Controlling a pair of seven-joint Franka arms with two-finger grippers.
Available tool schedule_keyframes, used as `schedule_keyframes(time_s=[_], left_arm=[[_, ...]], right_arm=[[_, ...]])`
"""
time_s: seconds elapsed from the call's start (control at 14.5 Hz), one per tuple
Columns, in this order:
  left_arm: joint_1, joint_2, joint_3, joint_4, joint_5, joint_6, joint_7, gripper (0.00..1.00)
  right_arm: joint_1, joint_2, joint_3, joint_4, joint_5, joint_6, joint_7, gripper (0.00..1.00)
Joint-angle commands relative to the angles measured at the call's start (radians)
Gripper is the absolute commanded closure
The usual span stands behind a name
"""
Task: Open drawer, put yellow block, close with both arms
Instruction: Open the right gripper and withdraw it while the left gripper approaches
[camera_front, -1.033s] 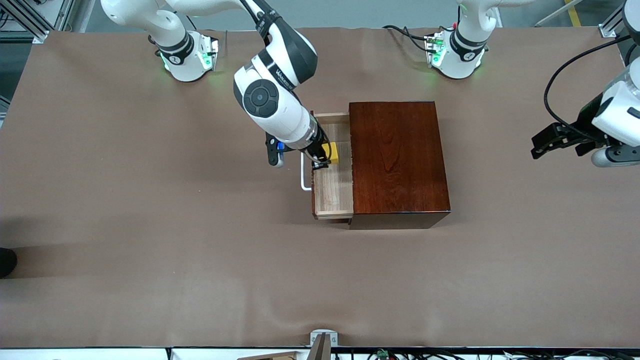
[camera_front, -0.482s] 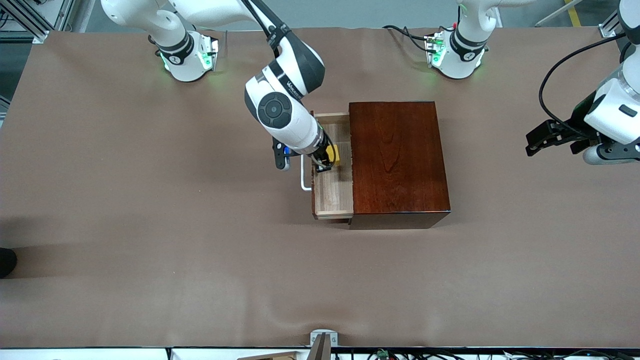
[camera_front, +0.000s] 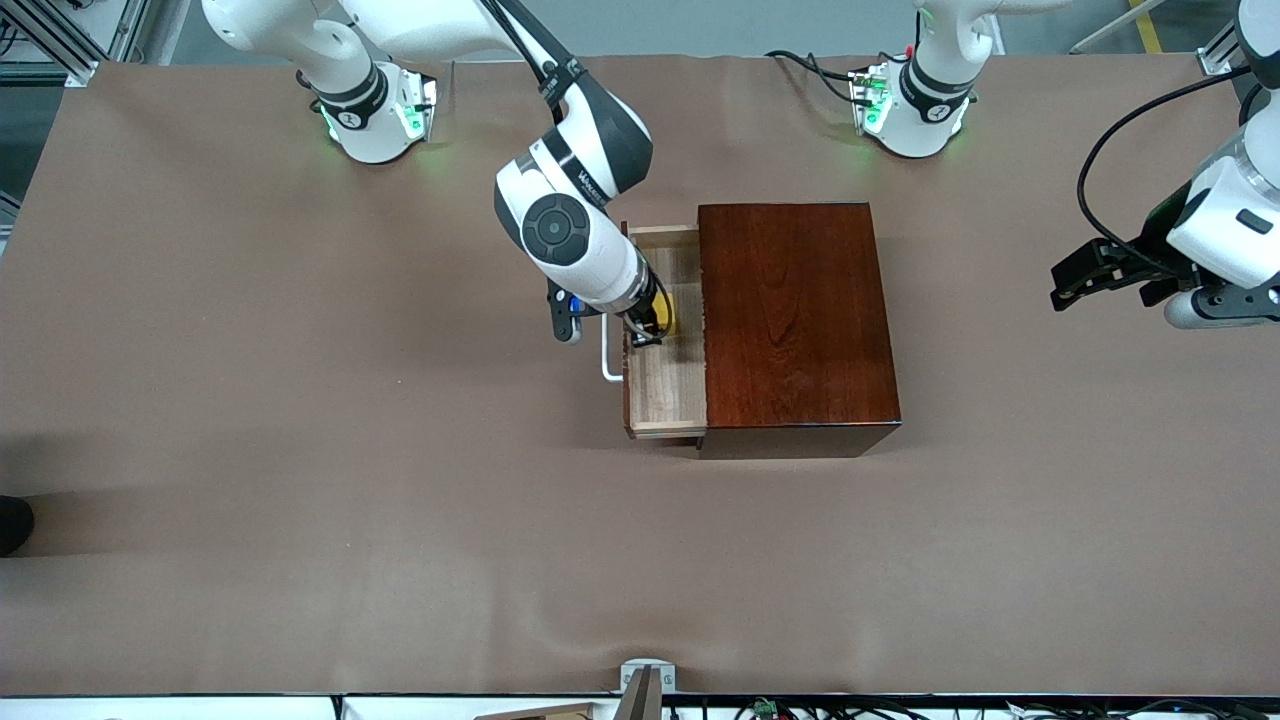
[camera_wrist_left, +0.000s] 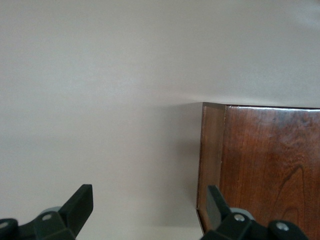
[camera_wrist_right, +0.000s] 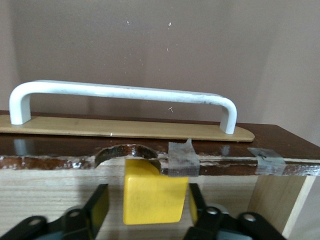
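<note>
Lowered into the drawer (camera_front: 665, 385), right gripper (camera_wrist_right: 145, 212) straddles yellow block (camera_wrist_right: 152, 197).

A brown-covered table (camera_front: 300, 400) carries everything; on it stands a dark wooden box (camera_front: 795, 320), its drawer (camera_front: 665, 385) pulled out toward the right arm's end; both arm bases sit farther from the camera than the box.

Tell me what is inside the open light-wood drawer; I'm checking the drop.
The small yellow cube sits in the light-wood drawer between the right gripper fingers. The part inside the glossy mahogany box is hidden.
</note>
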Motion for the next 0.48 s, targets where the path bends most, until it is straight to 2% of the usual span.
schedule_keyframes(time_s=[0.0,0.14,0.41], left_arm=[[0.003,-0.004,-0.001,0.019,-0.011,-0.018,-0.007,0.00],[0.000,0.000,0.001,0.019,-0.011,-0.014,-0.010,0.00],[-0.001,-0.004,-0.001,0.018,-0.011,-0.017,-0.012,0.00]], right_arm=[[0.001,0.004,-0.011,0.053,-0.011,-0.015,0.015,0.00],[-0.021,-0.005,-0.017,0.106,-0.028,-0.068,0.015,0.00],[-0.132,-0.010,-0.026,0.269,-0.027,-0.280,-0.014,0.00]])
